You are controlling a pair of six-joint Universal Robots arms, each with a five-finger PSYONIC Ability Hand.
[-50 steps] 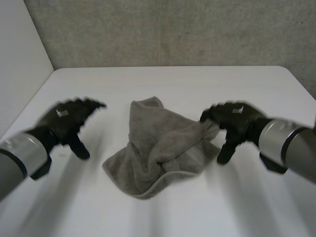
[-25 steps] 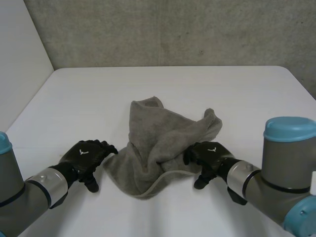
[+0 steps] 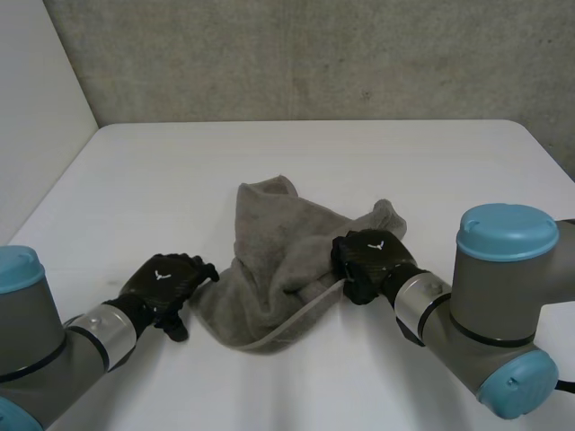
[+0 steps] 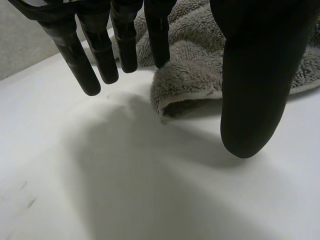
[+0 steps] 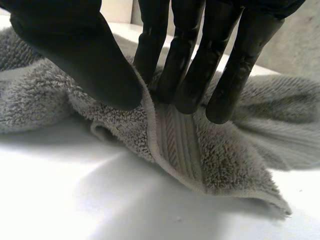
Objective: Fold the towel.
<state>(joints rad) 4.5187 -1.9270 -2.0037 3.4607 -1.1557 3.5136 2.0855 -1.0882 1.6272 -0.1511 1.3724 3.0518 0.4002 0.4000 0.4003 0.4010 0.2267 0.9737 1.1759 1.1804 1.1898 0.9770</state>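
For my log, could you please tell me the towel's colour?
Plain grey towel, best in the right wrist view.

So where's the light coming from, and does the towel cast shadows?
Head view: soft, even light, seemingly from above, no glare on the white table; the towel has a faint shadow along its near edge. Right wrist view: a soft shadow under the fold pinched by the right robot hand. Left wrist view: a dark hollow under the towel corner by the left robot hand.

Towel (image 3: pixel 269 235) edge hidden (under right hand (image 3: pixel 370 259))
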